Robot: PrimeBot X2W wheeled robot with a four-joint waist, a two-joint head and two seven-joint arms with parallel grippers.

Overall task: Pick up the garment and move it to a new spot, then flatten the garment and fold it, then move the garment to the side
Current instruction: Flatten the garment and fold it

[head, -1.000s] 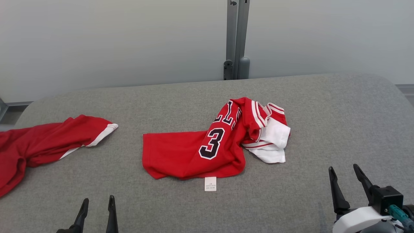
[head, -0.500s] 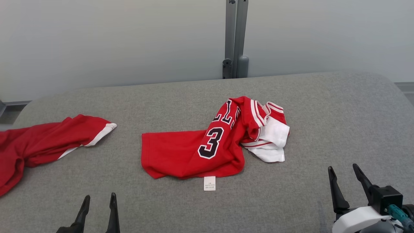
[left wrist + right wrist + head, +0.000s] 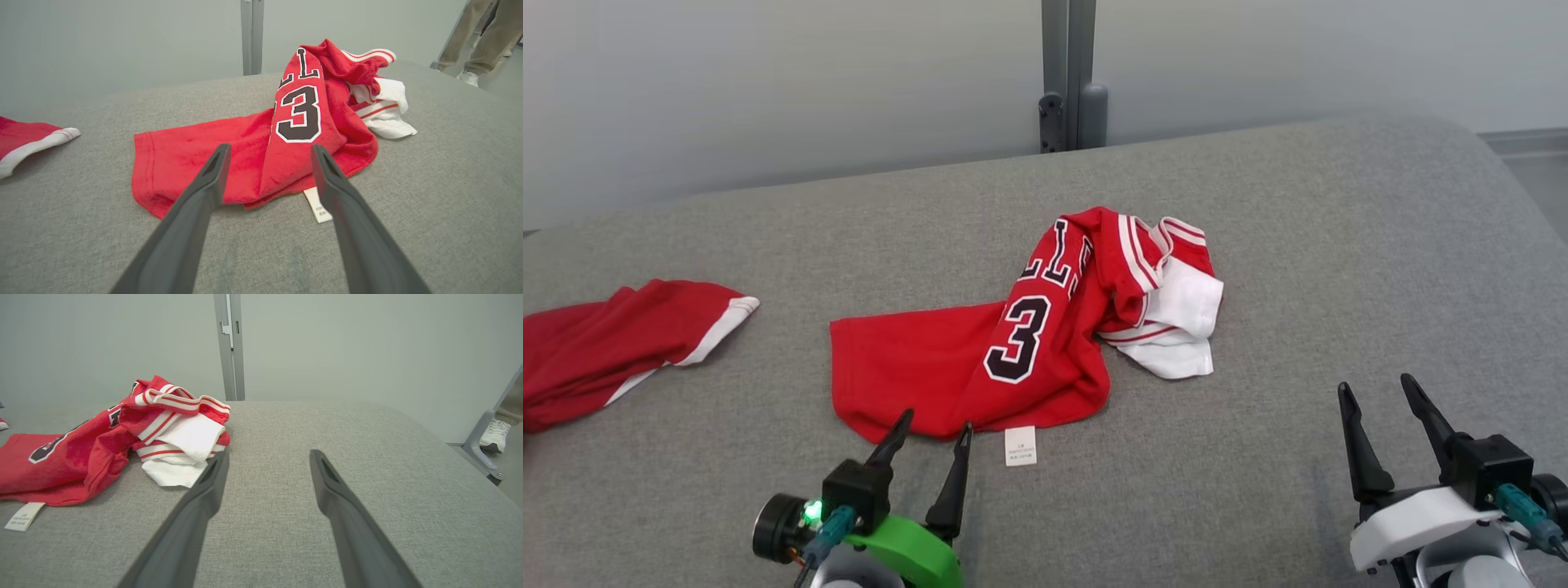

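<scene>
My left pincer stands open at the near hem of the crumpled red jersey, mid-counter; the hem seems doubled there, so I should bite deep, beside the white label; my right pincer is open, well apart.

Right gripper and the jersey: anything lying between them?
No, bare grey surface runs between the right gripper and the jersey, clear in the head view.
</scene>
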